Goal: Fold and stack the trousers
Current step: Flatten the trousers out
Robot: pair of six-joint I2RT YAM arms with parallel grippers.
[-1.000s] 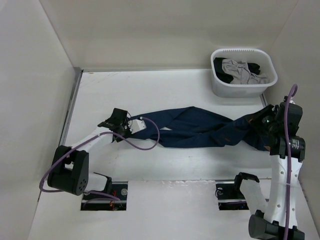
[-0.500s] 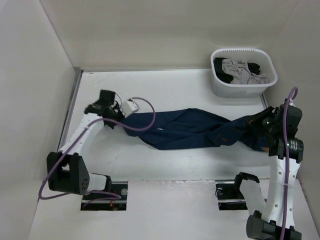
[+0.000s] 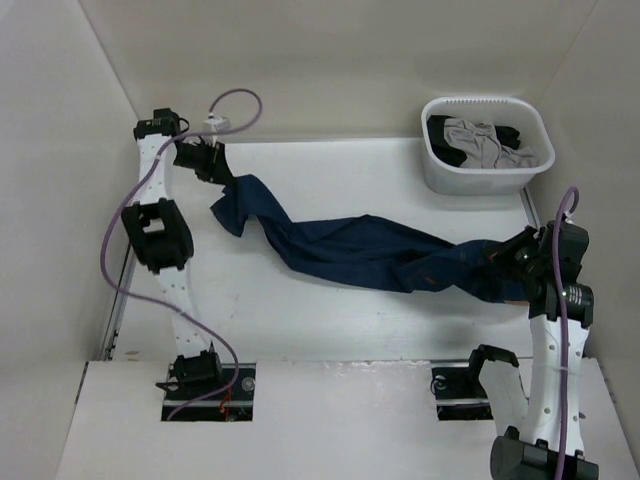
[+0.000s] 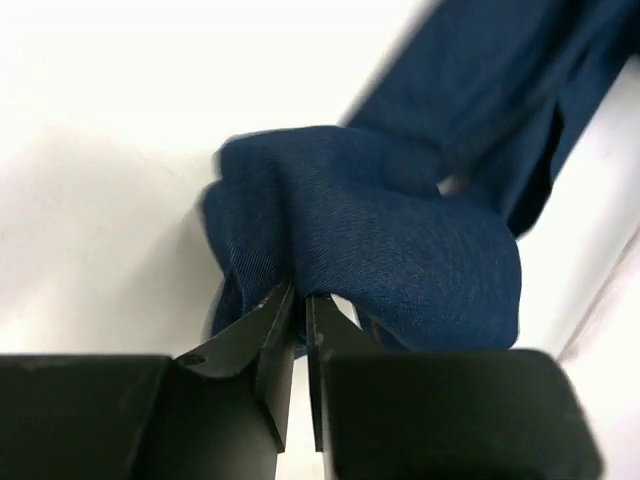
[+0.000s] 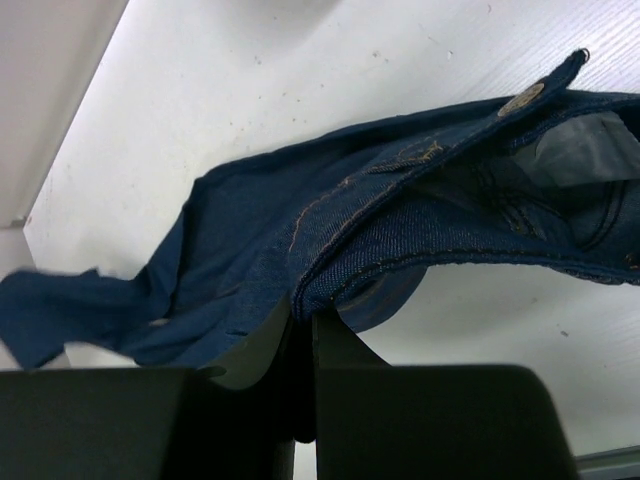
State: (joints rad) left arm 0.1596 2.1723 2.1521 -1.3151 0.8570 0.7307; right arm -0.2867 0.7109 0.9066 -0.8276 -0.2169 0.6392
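The dark blue denim trousers [image 3: 360, 250] stretch across the table from far left to near right. My left gripper [image 3: 212, 165] is high at the far left corner, shut on a leg end [image 4: 380, 230] that hangs bunched from its jaws. My right gripper [image 3: 515, 258] at the right edge is shut on the waistband [image 5: 420, 265], where orange stitching and a metal button [image 5: 522, 98] show. The leather patch shows just under the right gripper.
A white plastic basket [image 3: 440, 170] with grey and black clothes [image 3: 480, 140] stands at the far right corner. White walls close in on the left, back and right. The left arm's purple cable [image 3: 235, 100] loops near the back wall.
My left gripper closed on the leg end and swung it from the table's middle left up to the far left corner, pulling the trousers straighter. The right gripper kept its hold and dropped slightly.
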